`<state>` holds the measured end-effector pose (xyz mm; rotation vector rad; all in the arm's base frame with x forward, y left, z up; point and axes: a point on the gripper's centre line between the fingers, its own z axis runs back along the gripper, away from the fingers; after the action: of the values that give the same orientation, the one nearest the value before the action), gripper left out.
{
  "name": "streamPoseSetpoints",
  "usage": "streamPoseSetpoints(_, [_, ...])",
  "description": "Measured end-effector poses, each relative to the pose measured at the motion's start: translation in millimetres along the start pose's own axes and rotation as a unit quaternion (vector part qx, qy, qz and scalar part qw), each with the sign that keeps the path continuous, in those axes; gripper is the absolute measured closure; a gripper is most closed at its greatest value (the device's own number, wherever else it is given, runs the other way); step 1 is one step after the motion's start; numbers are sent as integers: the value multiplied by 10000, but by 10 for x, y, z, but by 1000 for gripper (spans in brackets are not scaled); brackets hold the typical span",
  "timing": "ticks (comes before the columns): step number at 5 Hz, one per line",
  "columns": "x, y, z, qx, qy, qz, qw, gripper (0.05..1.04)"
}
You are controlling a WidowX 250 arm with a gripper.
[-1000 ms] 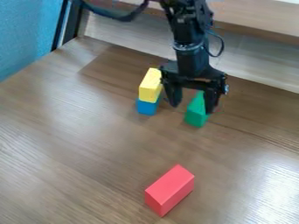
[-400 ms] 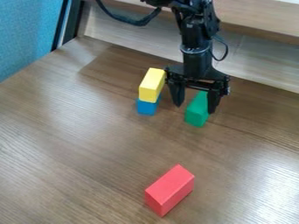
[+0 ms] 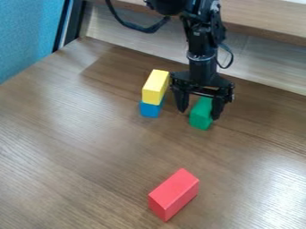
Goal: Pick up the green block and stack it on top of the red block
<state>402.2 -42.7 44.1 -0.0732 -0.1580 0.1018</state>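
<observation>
Gripper [image 3: 199, 114] at green block [image 3: 201, 115], fingers open; center on it before closing, squeeze evenly (yellow block [image 3: 155, 86] near, 10 o'clock of green, don't clip).

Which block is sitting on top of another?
The yellow block: it rests on the blue block, while the green block and red block sit on the table.

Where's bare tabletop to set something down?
Free: picture-left of the red block, plus the stretch from it up to the green block. Crowded: gripper at the green block, yellow block on blue block beside.
</observation>
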Motion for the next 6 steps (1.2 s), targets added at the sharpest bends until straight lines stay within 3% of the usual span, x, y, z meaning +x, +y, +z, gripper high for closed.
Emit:
streamPoseSetpoints(1, [30,0,-41,14,5,99,10000,137])
streamPoseSetpoints(2, [67,9,-64,21,-168,249,9995,417])
streamPoseSetpoints(3, [34,-2,-92,-22,-175,310,9994,497])
streamPoseSetpoints(5, [-270,-39,-9,-255,9,251,9994,497])
streamPoseSetpoints(6, [-434,-82,205,-443,5,127,9989,497])
